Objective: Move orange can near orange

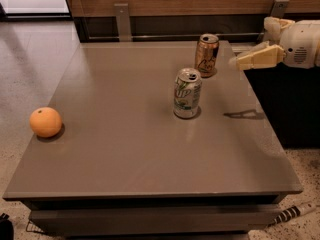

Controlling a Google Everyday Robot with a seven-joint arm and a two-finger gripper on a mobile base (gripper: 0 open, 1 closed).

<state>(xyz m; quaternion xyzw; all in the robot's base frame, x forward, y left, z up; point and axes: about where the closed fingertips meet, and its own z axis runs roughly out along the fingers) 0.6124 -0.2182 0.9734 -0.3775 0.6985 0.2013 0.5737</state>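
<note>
The orange can (pixel 206 55), shiny copper with dark script and a silver top, stands upright near the table's far right. The orange (pixel 45 122) lies near the table's left edge, far from the can. My gripper (pixel 239 62) comes in from the right edge of the view, hovering above the table just right of the orange can, its tip pointing left toward it and apart from it. It holds nothing.
A white and green can (pixel 187 93) stands upright in front of the orange can, near the middle right. The grey table (pixel 125 154) sits before a wooden wall with metal brackets. A striped cable (pixel 292 213) lies on the floor at bottom right.
</note>
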